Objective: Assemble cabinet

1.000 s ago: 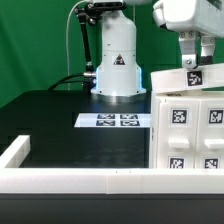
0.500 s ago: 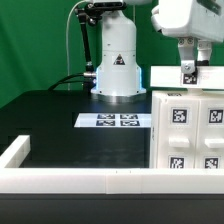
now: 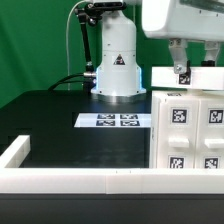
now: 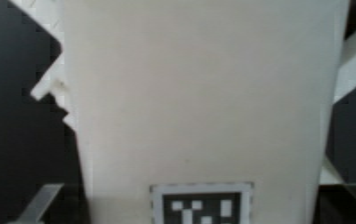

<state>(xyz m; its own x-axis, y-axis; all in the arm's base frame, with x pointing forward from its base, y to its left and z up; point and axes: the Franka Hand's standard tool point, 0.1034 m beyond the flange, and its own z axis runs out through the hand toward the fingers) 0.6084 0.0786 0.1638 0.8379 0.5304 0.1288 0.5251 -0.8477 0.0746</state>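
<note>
Claw (image 3: 182,72): at the tagged panel atop the cabinet (image 3: 190,128); its opening cannot be told.
Wrist view: white tagged panel (image 4: 193,110) fills frame.
Marker board (image 3: 118,121): flat on black table (image 3: 55,120).

Robot lab: marker board (image 3: 117,121), green backdrop (image 3: 35,40)

A flat green backdrop (image 3: 35,40) fills the upper left of the frame. It may be cloth rather than a painted wall, but the view is too soft to tell. Below it a matt black desk (image 3: 55,120) spreads across the middle of the frame. A low white rail (image 3: 70,180) borders the desk along the lower part of the frame and turns up at the lower left corner. The marker board (image 3: 115,121) lies flat at the centre of the desk. Under the rail a dim band (image 3: 100,212) runs along the bottom edge. The light is even, with no hard shadows.
</note>
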